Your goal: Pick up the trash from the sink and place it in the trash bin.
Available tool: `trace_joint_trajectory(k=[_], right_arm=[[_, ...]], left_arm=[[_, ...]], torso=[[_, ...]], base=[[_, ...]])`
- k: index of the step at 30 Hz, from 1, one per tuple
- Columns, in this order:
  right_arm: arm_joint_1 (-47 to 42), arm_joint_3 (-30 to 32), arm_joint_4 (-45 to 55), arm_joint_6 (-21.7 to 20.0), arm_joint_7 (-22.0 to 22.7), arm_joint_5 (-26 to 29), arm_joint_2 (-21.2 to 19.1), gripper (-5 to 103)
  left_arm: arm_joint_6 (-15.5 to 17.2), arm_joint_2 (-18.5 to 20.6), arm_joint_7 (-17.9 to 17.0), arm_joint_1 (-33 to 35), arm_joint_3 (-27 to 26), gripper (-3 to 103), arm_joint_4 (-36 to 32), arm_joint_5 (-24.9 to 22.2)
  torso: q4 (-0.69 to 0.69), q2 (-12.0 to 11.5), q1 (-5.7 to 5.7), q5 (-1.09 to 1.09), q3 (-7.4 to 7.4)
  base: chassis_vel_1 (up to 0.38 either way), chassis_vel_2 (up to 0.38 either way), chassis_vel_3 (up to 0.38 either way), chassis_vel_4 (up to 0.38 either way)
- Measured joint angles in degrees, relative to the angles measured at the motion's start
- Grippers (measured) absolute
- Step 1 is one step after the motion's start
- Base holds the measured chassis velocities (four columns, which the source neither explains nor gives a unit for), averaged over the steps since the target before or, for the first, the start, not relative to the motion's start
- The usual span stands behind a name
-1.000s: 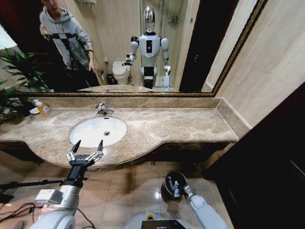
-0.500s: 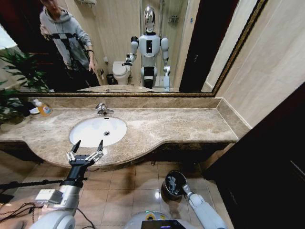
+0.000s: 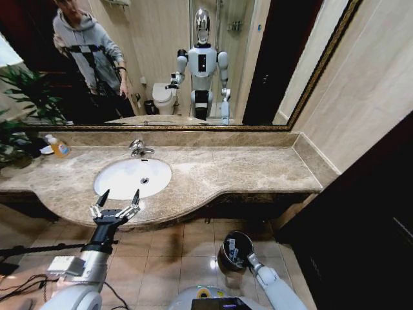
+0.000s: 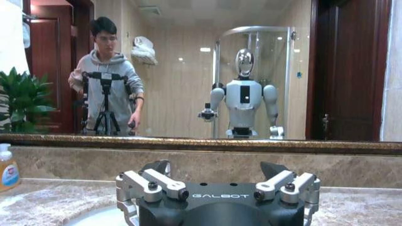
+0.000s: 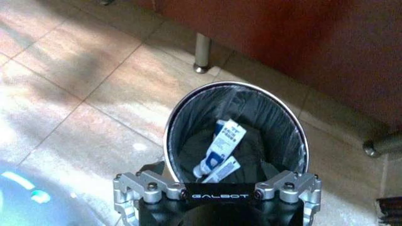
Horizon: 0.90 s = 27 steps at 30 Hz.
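Starting on the far left of the head view, there's a yellow soap bottle point(image 3: 60, 148) sitting on the brown marble counter point(image 3: 245, 169) just under the mirror point(image 3: 193, 64), well off to the side of the sink point(image 3: 133, 177). The sink itself is a white oval basin with a drain in the middle and a chrome faucet point(image 3: 138, 148) behind it, and as far as I can see the bowl has no litter in it. The left gripper point(image 3: 116, 201) hangs at the front edge of the counter, just in front of the basin, fingers spread wide apart with nothing between them; its wrist camera looks over its own knuckles point(image 4: 217, 190) at the mirror. Moving right and down to the tiled floor, the trash bin point(image 3: 233, 250) is a small round black bucket with a shiny rim, standing below the counter's front edge. The right gripper point(image 3: 243, 257) is right over it, at the rim. From the right wrist view you can see white tubes with blue print point(image 5: 220, 149) lying inside the bin's black liner point(image 5: 276, 127). The right fingers are wide apart, though they're dark against the dark bin.
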Motion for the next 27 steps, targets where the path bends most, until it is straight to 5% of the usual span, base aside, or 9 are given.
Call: trace_joint_trajectory(k=[13,27], right_arm=[[-14.7,3.9,26.6,1.3,-0.5,6.0,-4.9,100],[-27.4,14.9,59.5,0.9,5.6,16.1,-2.3,100]], left_arm=[[0.0,0.0,0.0,0.0,0.0,100,0.0,0.0],[0.0,0.0,0.0,0.0,0.0,100,0.0,0.0]], torso=[[0.0,0.0,-0.01,0.01,0.0],[0.01,0.0,0.0,-0.02,0.0]], base=[[0.0,0.0,0.0,0.0],[0.0,0.0,0.0,0.0]])
